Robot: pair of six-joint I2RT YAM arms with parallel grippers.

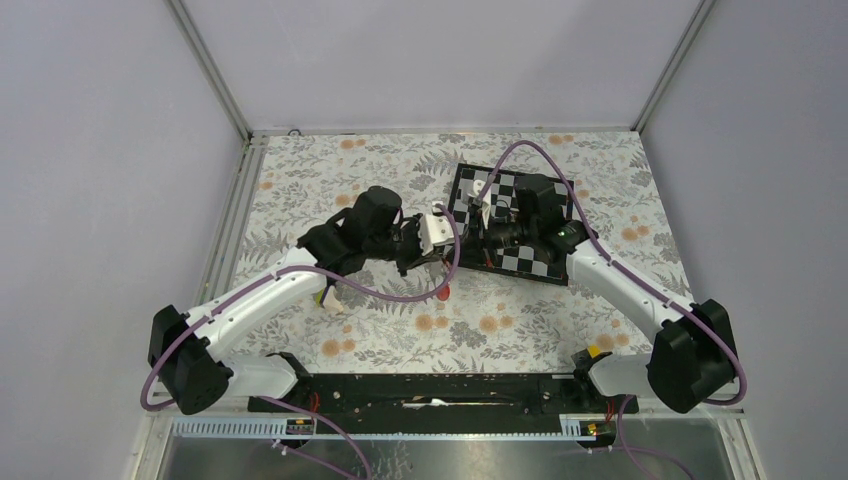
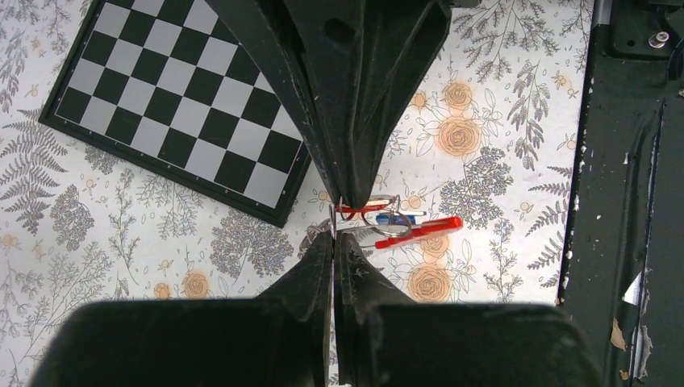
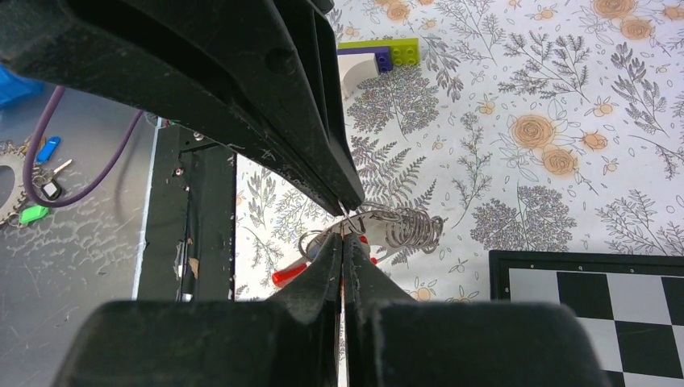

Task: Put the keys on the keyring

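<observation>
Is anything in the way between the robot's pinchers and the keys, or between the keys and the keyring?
No, nothing visible is in the way. The left gripper is shut on the keyring, the right gripper seems shut on the keys, and both things are bunched together above the table.

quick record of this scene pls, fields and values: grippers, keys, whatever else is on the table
left gripper: shut, pinching the keyring
right gripper: shut on the same metal loops, facing the left arm
keys: red and blue tags, bunched at the ring
chessboard: flat on the floral tablecloth
block: on the cloth, untouched
</observation>
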